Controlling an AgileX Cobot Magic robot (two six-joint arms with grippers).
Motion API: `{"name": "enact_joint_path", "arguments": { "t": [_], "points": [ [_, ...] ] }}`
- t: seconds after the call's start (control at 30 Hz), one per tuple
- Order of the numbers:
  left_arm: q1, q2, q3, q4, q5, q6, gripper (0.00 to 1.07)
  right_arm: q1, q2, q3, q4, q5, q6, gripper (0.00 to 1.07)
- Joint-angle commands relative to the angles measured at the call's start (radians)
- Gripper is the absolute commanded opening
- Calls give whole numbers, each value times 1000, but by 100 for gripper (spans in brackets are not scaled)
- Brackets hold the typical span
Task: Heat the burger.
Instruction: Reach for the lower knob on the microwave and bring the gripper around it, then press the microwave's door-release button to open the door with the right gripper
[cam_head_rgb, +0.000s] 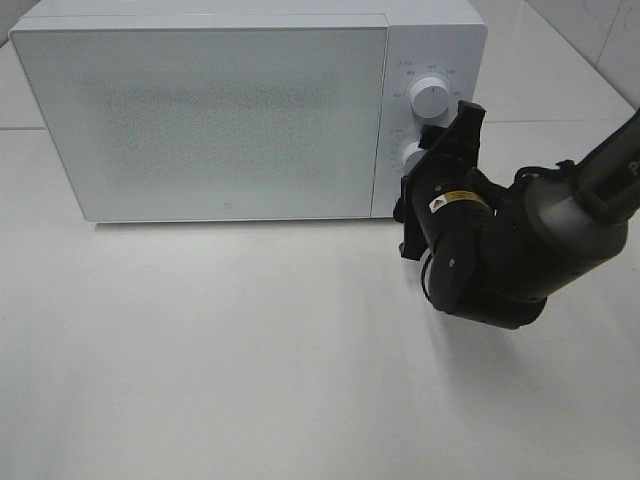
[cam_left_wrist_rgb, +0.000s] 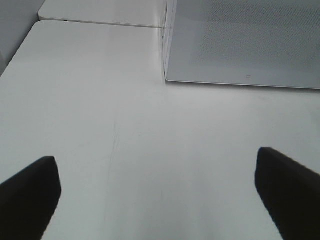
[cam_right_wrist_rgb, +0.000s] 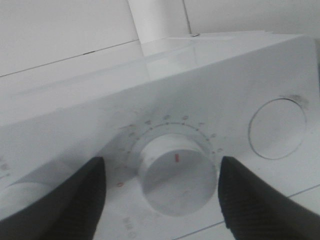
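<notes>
Right end effector (cam_right_wrist_rgb: 160, 161) straddles the lower knob (cam_right_wrist_rgb: 176, 181), parted, gripping nothing; left end effector (cam_left_wrist_rgb: 155, 156) gapes empty.

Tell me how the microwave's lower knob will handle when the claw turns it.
The lower knob looks smooth, glossy, so the right claw may slip on it. Round and rigid, it should turn, not bend. The bulky microwave probably won't slide.

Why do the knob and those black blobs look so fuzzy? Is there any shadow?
Right wrist view: the knob and the right tool's fingers sit too near the lens, so they blur. Left wrist view: the left tool's fingers are fuzzy dark shapes. Exterior high view: sharp, with a faint shadow on the table below the arm.
</notes>
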Motion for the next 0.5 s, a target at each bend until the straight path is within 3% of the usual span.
{"name": "enact_joint_path", "arguments": {
  "t": [0.03, 0.2, 0.27, 0.5],
  "points": [
    [3, -19, 0, -4, -11, -3, 100, -8, -35, 8, -57, -159, -67, 68],
    [3, -19, 0, -4, -11, -3, 100, -8, -61, 38, -192, -126, -95, 69],
    [3, -19, 0, -4, -11, -3, 100, -8, -99, 71, -267, -13, -136, 69],
    [3, -19, 0, -4, -11, -3, 100, -8, -191, 117, -327, 181, -285, 69]
  ]
}}
